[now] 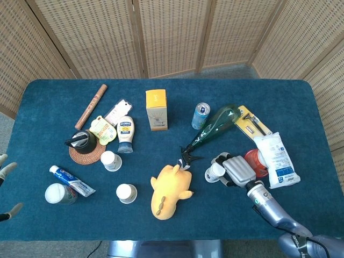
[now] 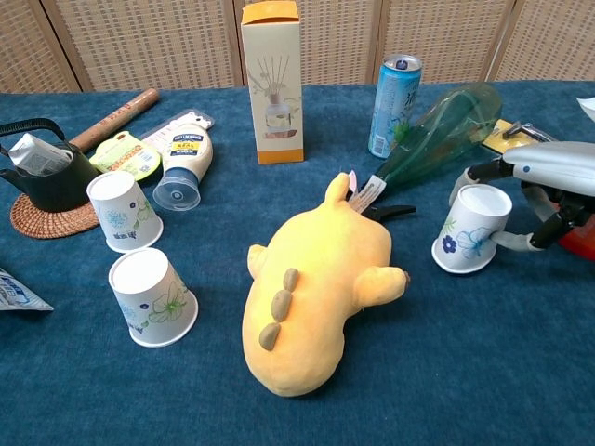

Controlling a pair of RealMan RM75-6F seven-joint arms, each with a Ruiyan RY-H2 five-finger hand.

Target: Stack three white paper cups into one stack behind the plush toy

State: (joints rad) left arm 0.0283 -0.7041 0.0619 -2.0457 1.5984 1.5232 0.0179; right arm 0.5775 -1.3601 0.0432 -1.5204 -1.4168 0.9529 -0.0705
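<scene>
Near cup (image 2: 153, 296), inverted, left of plush toy (image 2: 311, 281). Second cup (image 2: 124, 211) just behind. Third cup (image 2: 470, 229) tilted, clasped by right hand (image 2: 542, 190). Thin paper: light, crushable; grip sidewall gently. Left hand (image 1: 6, 171) at edge, state unclear.

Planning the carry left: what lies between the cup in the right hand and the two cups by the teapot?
The plush toy, clearest in the chest view, between the held cup and the left cups.
</scene>
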